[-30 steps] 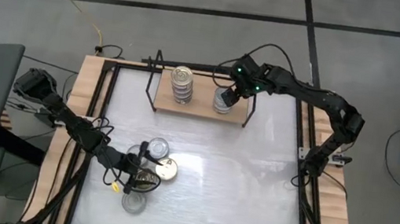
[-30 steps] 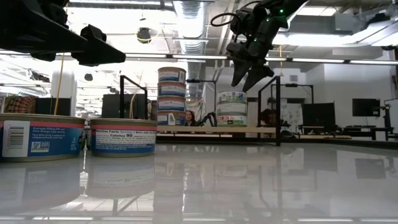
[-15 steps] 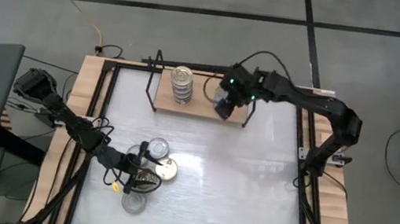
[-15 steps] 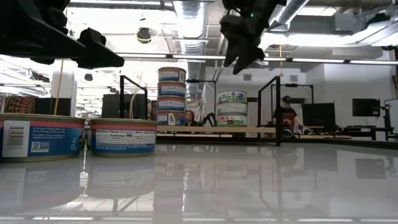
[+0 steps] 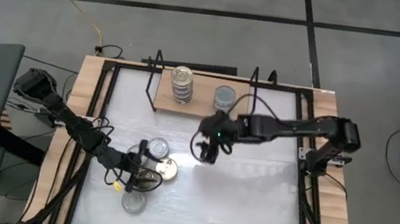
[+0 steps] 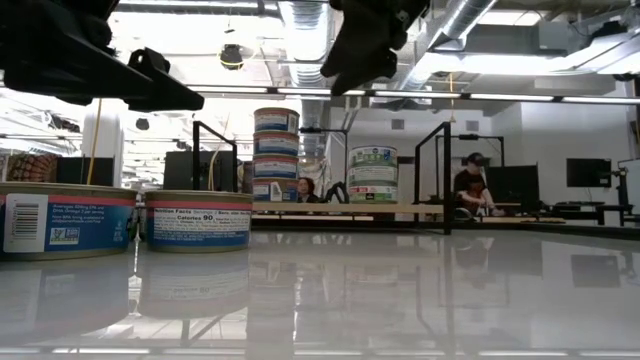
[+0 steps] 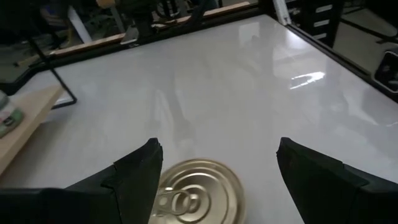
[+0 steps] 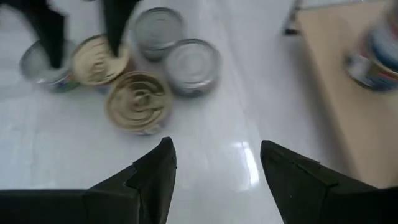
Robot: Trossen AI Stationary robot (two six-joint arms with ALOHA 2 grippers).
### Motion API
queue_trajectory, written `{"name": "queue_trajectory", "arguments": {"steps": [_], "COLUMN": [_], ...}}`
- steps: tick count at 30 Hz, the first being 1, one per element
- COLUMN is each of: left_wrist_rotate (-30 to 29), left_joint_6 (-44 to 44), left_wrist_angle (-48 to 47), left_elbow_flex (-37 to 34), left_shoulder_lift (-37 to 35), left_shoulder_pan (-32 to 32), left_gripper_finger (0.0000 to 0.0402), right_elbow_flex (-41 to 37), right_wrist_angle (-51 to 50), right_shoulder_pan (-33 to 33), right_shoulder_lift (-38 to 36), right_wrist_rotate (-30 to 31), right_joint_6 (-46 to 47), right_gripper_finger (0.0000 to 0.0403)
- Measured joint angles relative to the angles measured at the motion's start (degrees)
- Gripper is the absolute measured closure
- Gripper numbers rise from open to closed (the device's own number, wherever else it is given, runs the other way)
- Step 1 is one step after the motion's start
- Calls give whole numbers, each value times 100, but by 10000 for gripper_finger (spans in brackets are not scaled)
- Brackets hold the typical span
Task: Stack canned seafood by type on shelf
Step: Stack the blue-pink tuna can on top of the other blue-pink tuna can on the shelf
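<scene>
The right gripper (image 5: 203,151), jaws spread and empty, has left the silver-topped stack (image 5: 223,97) on the shelf (image 5: 199,105) and swung toward the loose tins (image 8: 144,99) in front of the shelf, where the open, empty left gripper (image 5: 145,169) hovers over a gold-topped tin (image 7: 198,198), so another pickup likely follows.

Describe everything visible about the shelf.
The shelf is a low rectangular board of light wood with a black wire frame standing at each end. It lies flat near the table's far edge. Two stacks of tins stand on it: a taller stack toward its left end and a shorter stack toward its right, apart from each other. Neither arm touches it.
</scene>
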Motion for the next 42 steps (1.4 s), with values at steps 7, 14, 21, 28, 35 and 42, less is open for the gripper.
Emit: {"name": "queue_trajectory", "arguments": {"steps": [7,14,21,28,35,42], "left_wrist_rotate": [-273,-502,-403,387,822,832], "left_joint_6": [38,-135,-998,-1242,-976,-610], "left_wrist_angle": [-58,-274,-549,-1915,-4184,-4990], "left_elbow_flex": [0,0,108,1135,2437,3163], "left_shoulder_lift": [0,0,0,453,1181,2005], "left_shoulder_pan": [0,0,263,893,1141,1332], "left_gripper_finger": [100,100,100,100,100,100], "right_elbow_flex": [-680,-1233,-1711,-2440,-2920,-2959], "right_wrist_angle": [1444,2492,2114,2326,2648,2391], "right_shoulder_pan": [514,793,783,776,1242,1875], "right_shoulder_lift": [2,0,-9,-5,-3,-193], "right_wrist_rotate": [0,0,0,9,617,2110], "right_joint_6": [-699,-1070,-883,-554,-195,-45], "right_gripper_finger": [143,143,143,143,143,143]}}
